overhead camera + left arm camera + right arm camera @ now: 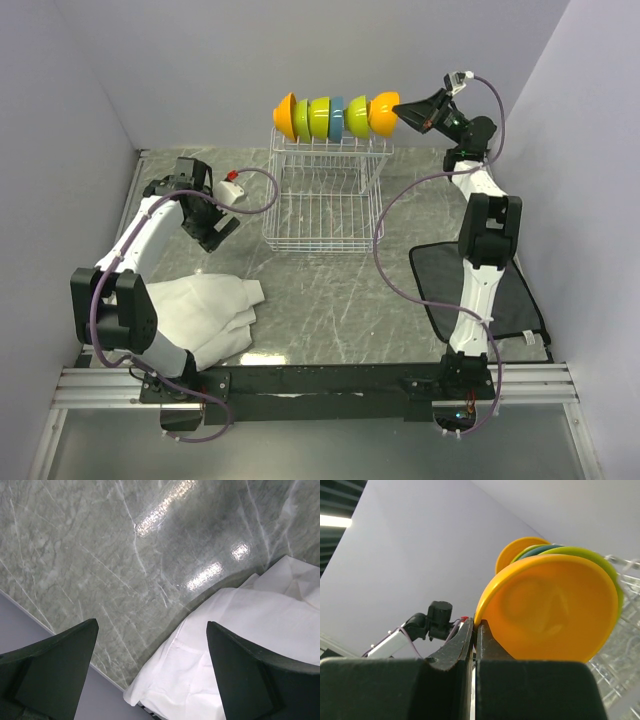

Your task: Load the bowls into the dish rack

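Note:
The white wire dish rack [320,215] stands at the back middle of the table. Several bowls stand on edge in a row along its raised tier: orange [285,115], lime, lime [320,118], blue [337,117], lime [357,117], and an orange bowl [384,113] at the right end. My right gripper [400,108] is raised at that end. In the right wrist view it [476,622] is shut on the rim of the orange bowl [550,610]. My left gripper [213,232] hangs low at the left, open and empty [152,624], partly over a white cloth.
A crumpled white cloth [205,315] lies at the front left, also in the left wrist view [240,645]. A dark mat [480,290] lies at the front right under the right arm. Grey walls close in the table on three sides.

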